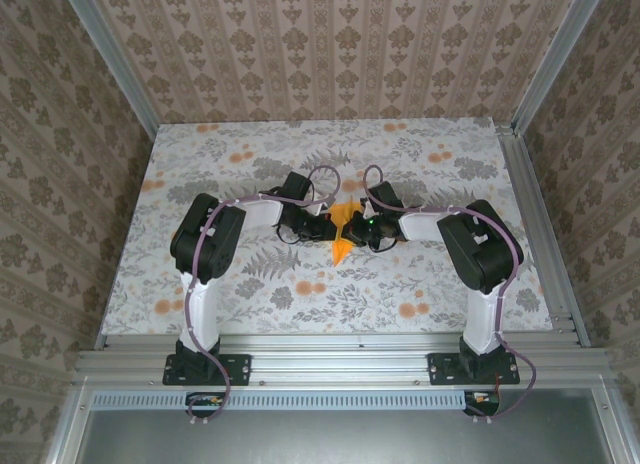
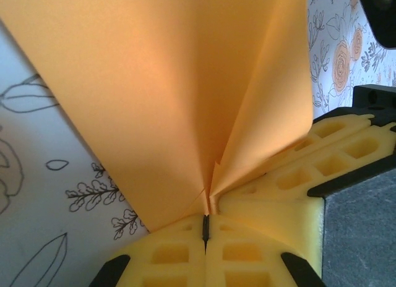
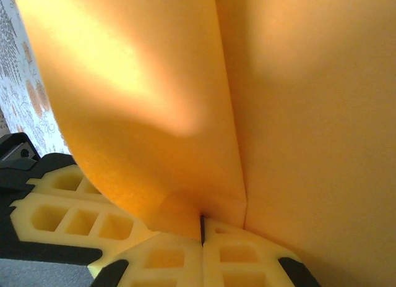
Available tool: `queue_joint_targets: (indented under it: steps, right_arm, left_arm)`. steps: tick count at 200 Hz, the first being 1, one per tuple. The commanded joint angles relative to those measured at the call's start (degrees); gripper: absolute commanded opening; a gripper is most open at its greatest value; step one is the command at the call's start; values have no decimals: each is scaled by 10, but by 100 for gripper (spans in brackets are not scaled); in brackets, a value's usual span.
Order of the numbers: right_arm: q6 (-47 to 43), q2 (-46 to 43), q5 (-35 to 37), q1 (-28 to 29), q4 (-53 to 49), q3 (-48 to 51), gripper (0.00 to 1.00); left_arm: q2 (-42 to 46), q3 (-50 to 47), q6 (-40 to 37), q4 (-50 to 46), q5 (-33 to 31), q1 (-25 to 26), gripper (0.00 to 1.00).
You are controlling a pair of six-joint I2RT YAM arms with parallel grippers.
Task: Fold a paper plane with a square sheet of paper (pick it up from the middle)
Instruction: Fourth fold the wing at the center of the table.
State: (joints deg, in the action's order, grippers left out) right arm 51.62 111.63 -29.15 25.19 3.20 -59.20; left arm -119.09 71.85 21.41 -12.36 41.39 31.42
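The left gripper (image 2: 206, 224) has its yellow fingers (image 2: 170, 256) pressed together, pinching a creased fold of the square sheet of paper (image 2: 161, 83), which fans upward from them. The right gripper (image 3: 202, 228) sits just beside it, its jaws clamped on the same orange sheet. Beyond them the paper is bunched between both grippers, over the middle of the grey floral cloth (image 1: 430, 274)

Patterned wallpaper walls (image 1: 330, 44) (beige) surround floral tablecloth (image 1: 250, 144).

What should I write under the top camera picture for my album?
The left gripper and right gripper pinch one creased orange paper over the flowery cloth.
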Motion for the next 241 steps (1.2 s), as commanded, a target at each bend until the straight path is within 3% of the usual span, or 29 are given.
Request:
queue_joint_targets:
  steps: [1, 91, 241]
  right_arm:
    - [2, 11, 0, 3, -10, -11, 5]
    - [0, 14, 3, 3, -12, -9, 5]
    - [7, -7, -10, 3, -4, -17, 5]
  left_arm:
    - [4, -19, 8, -29, -27, -3, 2]
    - [51, -18, 1, -53, -41, -9, 5]
    - [-6, -6, -7, -50, -39, 2, 2]
